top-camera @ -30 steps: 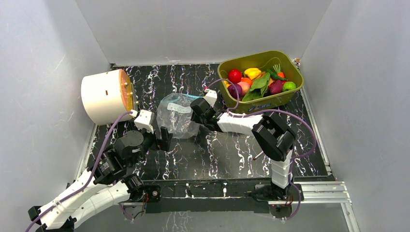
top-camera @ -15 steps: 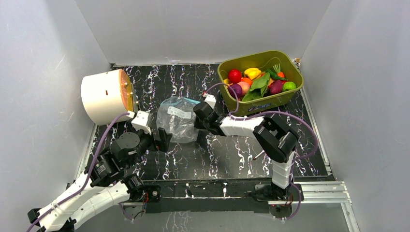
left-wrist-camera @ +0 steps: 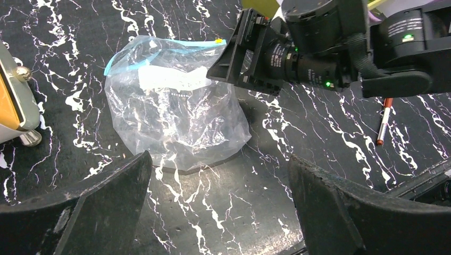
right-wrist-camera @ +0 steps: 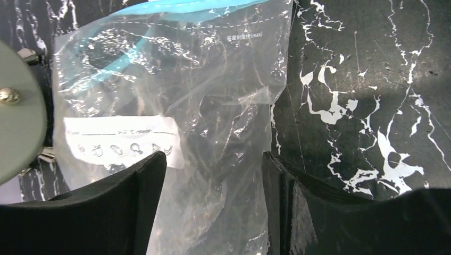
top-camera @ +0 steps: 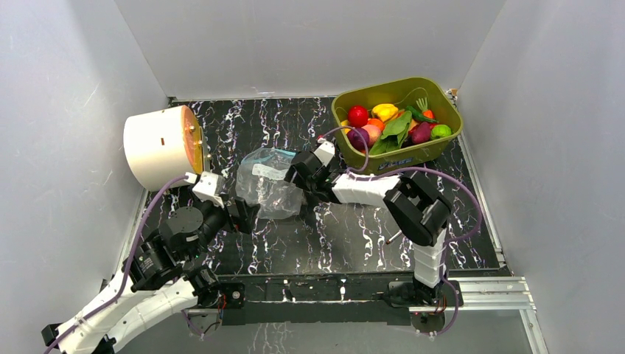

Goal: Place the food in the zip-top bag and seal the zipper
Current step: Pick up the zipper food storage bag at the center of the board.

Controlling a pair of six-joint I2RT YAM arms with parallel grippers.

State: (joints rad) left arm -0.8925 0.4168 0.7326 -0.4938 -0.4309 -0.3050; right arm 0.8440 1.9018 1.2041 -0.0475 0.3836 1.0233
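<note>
One zip-top bag [top-camera: 267,188] lies crumpled and flat near the middle of the marble table [top-camera: 332,236], its single zipper [left-wrist-camera: 186,43] along the 12 o'clock edge. All the food [top-camera: 390,124], too heaped to count, sits in one olive tub [top-camera: 413,156] at 1 o'clock. Two claws flank the bag. The left gripper [left-wrist-camera: 219,159] gapes wide at its 7 o'clock. The right gripper [right-wrist-camera: 210,164] has its fingers apart over the bag's 3 o'clock edge. One white drum [top-camera: 158,146] stands at 10 o'clock, and one pen [left-wrist-camera: 384,119] lies on the near side of the right forearm.

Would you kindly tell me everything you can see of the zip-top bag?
The bag is clear, crumpled plastic with a light-blue zipper along its far edge, apparently parted, and a white handwritten label. It looks empty. It lies slumped on the black marbled table, with the open right gripper over its right part.
</note>
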